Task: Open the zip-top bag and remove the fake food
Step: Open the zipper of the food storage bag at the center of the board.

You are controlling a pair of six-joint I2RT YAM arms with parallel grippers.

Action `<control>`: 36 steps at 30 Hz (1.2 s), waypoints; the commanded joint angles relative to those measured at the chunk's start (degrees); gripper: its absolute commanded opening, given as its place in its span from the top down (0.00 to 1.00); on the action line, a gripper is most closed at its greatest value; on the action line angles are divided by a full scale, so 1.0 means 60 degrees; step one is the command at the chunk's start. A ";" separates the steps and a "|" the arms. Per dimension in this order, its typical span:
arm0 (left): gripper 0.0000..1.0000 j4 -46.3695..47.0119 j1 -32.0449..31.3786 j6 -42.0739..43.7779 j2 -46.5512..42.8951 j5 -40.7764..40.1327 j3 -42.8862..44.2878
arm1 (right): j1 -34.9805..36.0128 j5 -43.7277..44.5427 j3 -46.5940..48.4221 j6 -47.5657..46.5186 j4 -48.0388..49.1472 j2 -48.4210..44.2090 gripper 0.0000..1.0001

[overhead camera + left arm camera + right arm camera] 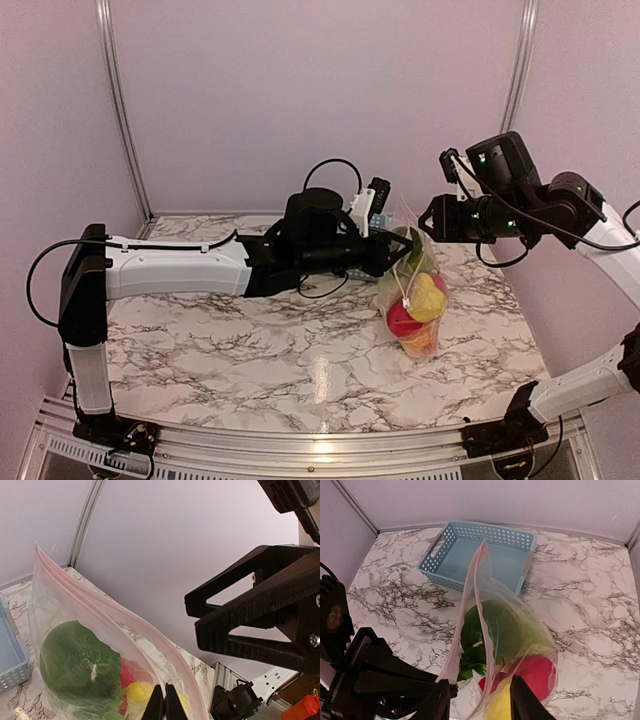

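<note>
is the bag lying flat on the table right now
No, the bag stands upright on the table, its zipper edge raised high above the toy food bunched at its bottom.

Bag (408,285) with food (420,305) inside, right of centre on the bench (230,345), between left gripper (397,250) and right gripper (430,218); basket (485,555) behind.
</note>
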 commanded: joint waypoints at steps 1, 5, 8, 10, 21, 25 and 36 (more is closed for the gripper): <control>1.00 0.0437 0.0045 -0.0015 -0.0492 0.0173 -0.0060 | 0.0043 0.0421 0.0387 0.0303 -0.0595 0.0084 0.62; 1.00 0.0474 0.0045 -0.0019 -0.0518 0.0202 -0.0064 | 0.0042 0.0342 0.0350 0.0230 -0.0461 0.0329 0.64; 1.00 0.0498 0.0045 -0.0027 -0.0532 0.0202 -0.0050 | 0.0047 0.0359 0.0362 0.0175 -0.0427 0.0538 0.65; 1.00 0.0499 0.0045 -0.0032 -0.0547 0.0203 -0.0049 | 0.0054 0.0477 0.0341 0.0163 -0.0449 0.0639 0.67; 1.00 0.0352 0.0185 -0.0282 -0.0520 0.0055 0.0025 | 0.0007 0.2554 0.1567 0.0059 -0.1792 0.0738 1.00; 1.00 0.0313 0.0236 -0.0498 -0.0167 0.0298 0.0485 | -0.0076 0.3764 0.2566 -0.0031 -0.2745 0.1084 1.00; 1.00 0.0310 0.0305 -0.1249 0.1327 0.0197 0.1751 | -0.0978 0.4274 0.2921 -0.1136 -0.2328 0.1435 1.00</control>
